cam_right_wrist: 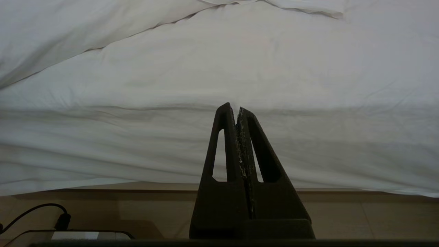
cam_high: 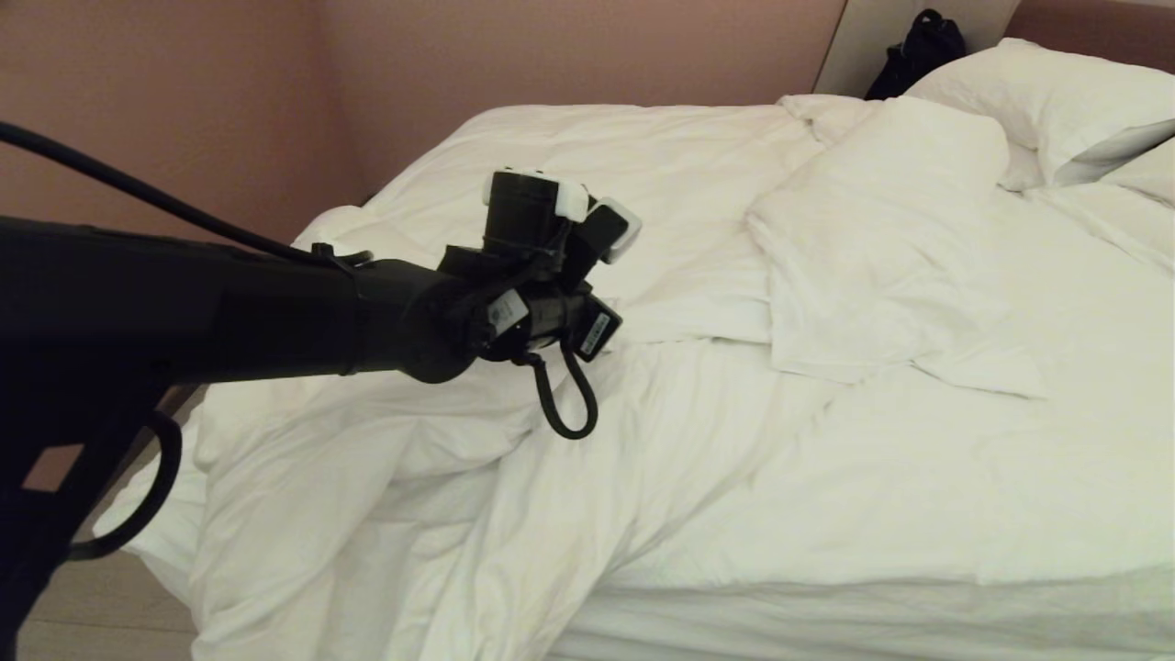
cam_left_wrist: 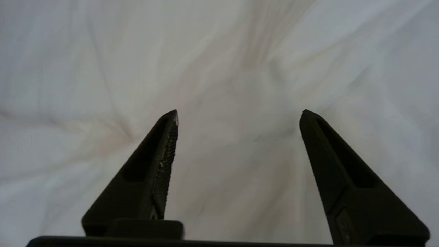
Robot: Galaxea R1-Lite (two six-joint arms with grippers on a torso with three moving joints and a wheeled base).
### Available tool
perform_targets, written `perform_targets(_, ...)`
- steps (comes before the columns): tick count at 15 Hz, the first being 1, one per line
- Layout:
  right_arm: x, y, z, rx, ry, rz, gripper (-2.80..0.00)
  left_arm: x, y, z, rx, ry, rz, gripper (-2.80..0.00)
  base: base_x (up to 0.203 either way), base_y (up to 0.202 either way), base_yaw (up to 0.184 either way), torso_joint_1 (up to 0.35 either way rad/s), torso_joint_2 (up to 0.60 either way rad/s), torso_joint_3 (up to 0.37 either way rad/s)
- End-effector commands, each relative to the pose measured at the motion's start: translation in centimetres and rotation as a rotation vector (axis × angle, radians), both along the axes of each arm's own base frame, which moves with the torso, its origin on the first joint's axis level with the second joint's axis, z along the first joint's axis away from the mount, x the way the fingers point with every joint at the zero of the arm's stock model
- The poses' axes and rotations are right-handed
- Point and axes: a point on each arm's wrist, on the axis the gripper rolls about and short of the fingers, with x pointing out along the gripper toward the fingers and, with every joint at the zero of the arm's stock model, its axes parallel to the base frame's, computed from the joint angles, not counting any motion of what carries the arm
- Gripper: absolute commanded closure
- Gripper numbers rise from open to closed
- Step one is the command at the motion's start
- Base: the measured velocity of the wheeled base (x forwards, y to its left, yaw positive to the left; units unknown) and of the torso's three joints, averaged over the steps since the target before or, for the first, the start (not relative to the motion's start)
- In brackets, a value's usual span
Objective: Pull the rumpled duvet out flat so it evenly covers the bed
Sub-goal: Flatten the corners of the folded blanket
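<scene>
The white duvet [cam_high: 367, 496] lies rumpled on the bed [cam_high: 826, 624], bunched in deep folds at the near left corner and hanging over that edge. More of it spreads over the far left side. My left arm [cam_high: 275, 312] reaches in from the left over the duvet's middle folds. In the left wrist view my left gripper [cam_left_wrist: 240, 113] is open just above creased white duvet cloth [cam_left_wrist: 240, 51], with nothing between its fingers. Low beside the bed's near side, my right gripper [cam_right_wrist: 237, 106] is shut and empty, facing the white bedding [cam_right_wrist: 219, 68] above the floor.
A folded-over part of the white duvet [cam_high: 872, 239] lies on the middle right of the bed, with plump pillows [cam_high: 1056, 92] at the headboard [cam_high: 1102, 18]. A black bag [cam_high: 927, 46] stands behind them. A pinkish wall [cam_high: 184, 92] runs along the far left side.
</scene>
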Motion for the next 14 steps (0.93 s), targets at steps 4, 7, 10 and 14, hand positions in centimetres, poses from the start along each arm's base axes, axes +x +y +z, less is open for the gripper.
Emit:
perform_targets(4,0.0,0.0,0.0,-0.001,-0.001,0.001,0.00,-0.6,-1.8,-0.2,0.029,-0.032,0.014,-2.80,0.000,0.000,0.000,0.000,0.00,0.000)
perform_targets(7,0.0,0.0,0.0,-0.001,-0.001,0.001,0.00,-0.1,-2.1,-0.7,0.048,-0.037,0.062,-2.80,0.000,0.000,0.000,0.000,0.00,0.000)
perform_targets(10,0.0,0.0,0.0,-0.001,-0.001,0.001,0.00,0.4,-2.4,-1.8,0.071,-0.030,0.094,-2.80,0.000,0.000,0.000,0.000,0.00,0.000)
perform_targets(14,0.0,0.0,0.0,-0.001,-0.001,0.001,0.00,1.1,-2.7,-2.5,0.093,-0.036,0.165,-2.80,0.000,0.000,0.000,0.000,0.00,0.000)
